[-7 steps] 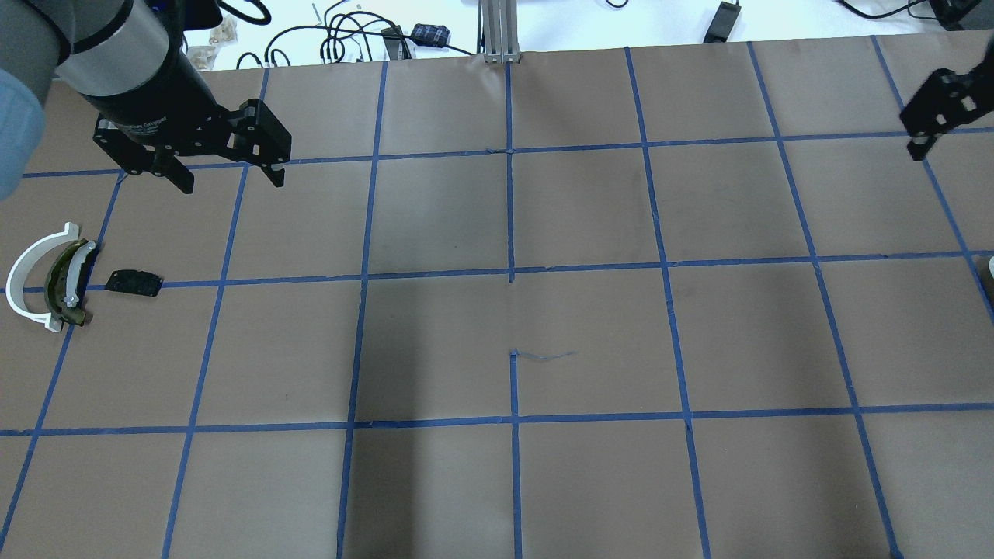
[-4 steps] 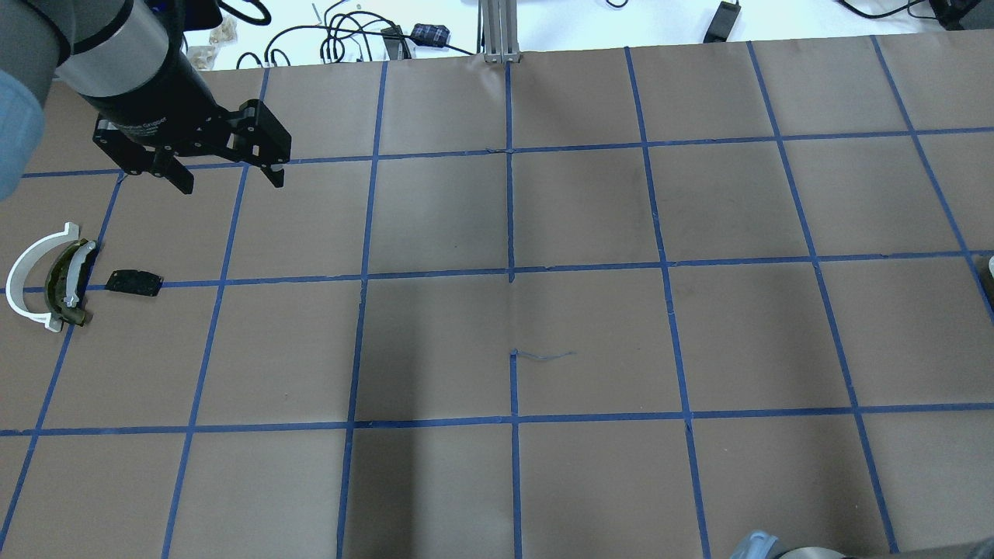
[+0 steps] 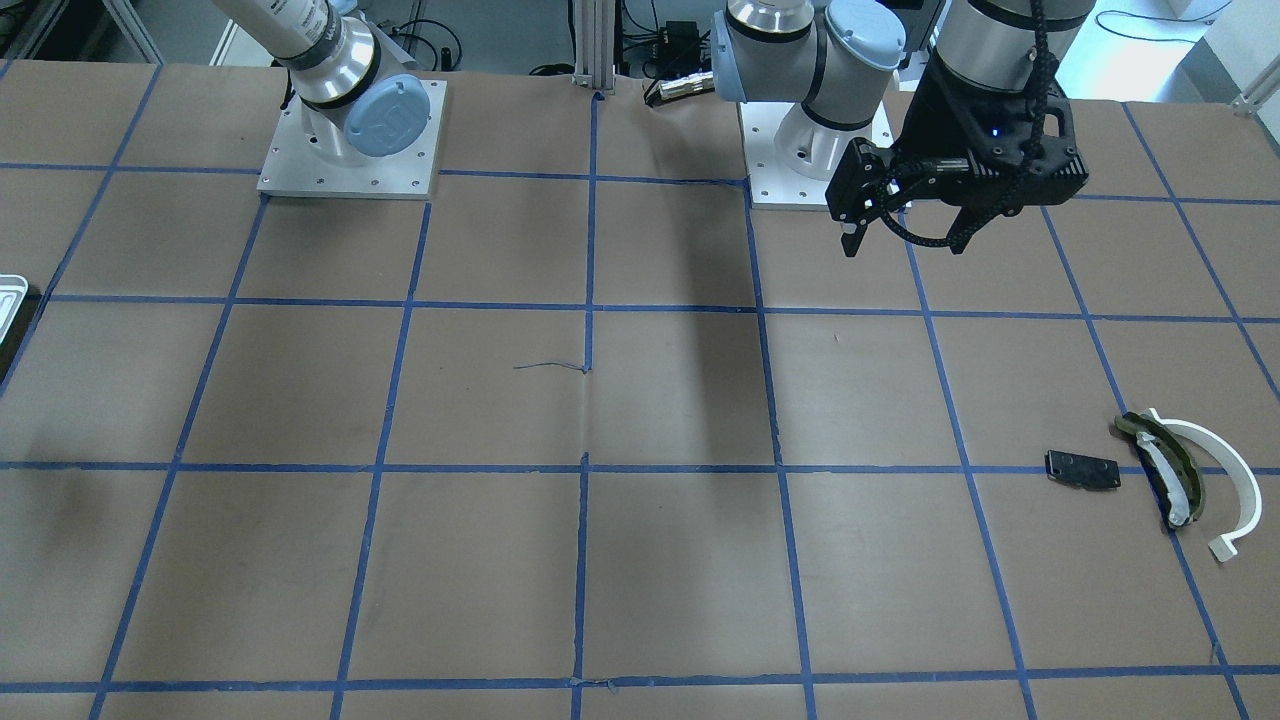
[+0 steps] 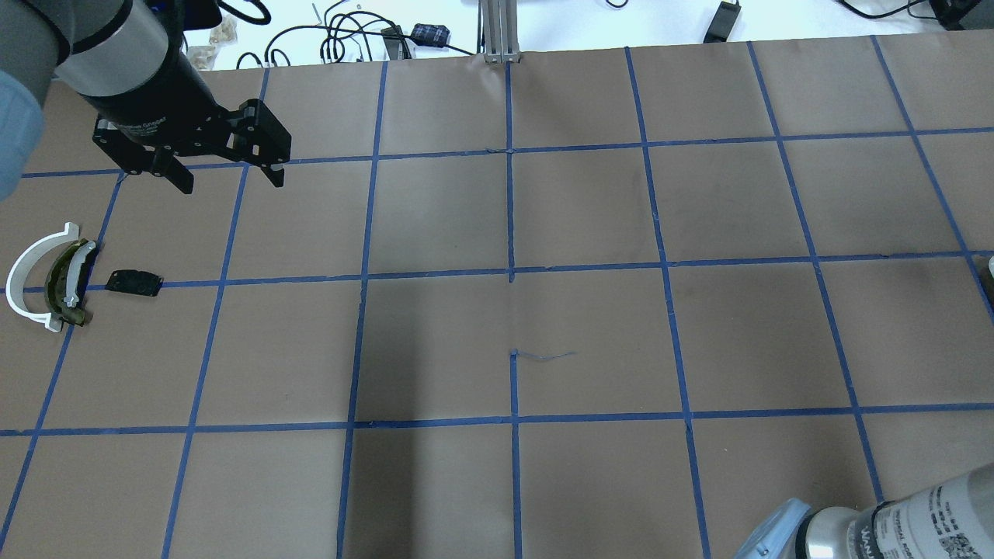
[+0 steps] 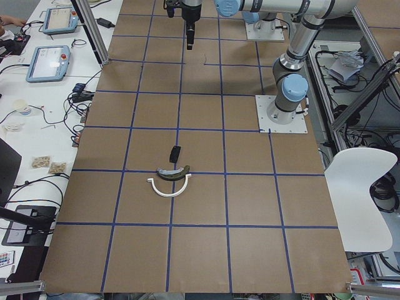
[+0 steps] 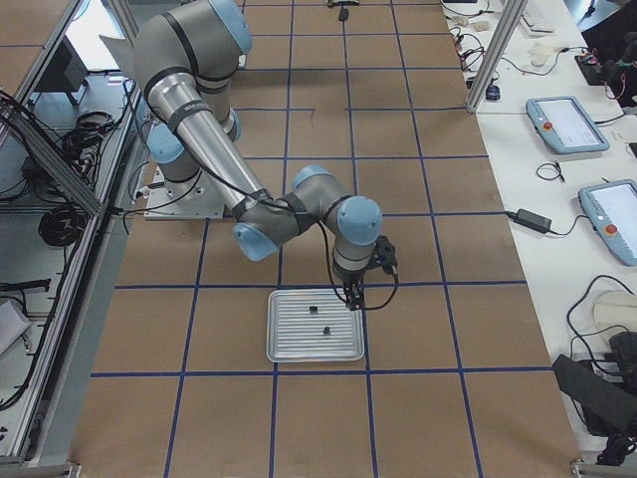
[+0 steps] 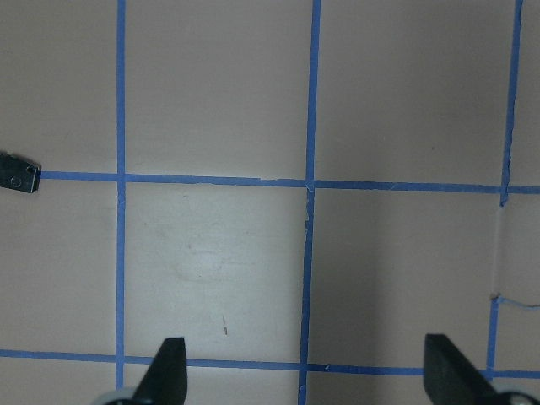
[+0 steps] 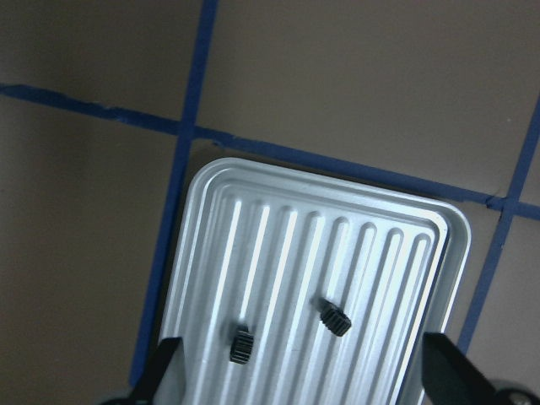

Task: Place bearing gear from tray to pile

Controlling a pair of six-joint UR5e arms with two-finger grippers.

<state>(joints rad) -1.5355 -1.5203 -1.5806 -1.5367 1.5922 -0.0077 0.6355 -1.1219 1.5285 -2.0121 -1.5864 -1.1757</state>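
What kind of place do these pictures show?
Probably a robotics lab: left arm and right arm bolted to a table papered brown with a blue tape grid, teach pendants and cables on a bench.

Across the table [image 4: 590,334] we have open paper all the way from tray [image 8: 278,245] to pile [image 4: 66,283]. Inside the tray, two gears [image 8: 336,321] stand apart, and the raised rim [image 8: 337,179] walls them in.

Bright, even light; soft shadows

a robotics lab: teach pendants [image 6: 567,124], bolted arm bases [image 3: 290,172], tape-gridded table [image 4: 590,334]
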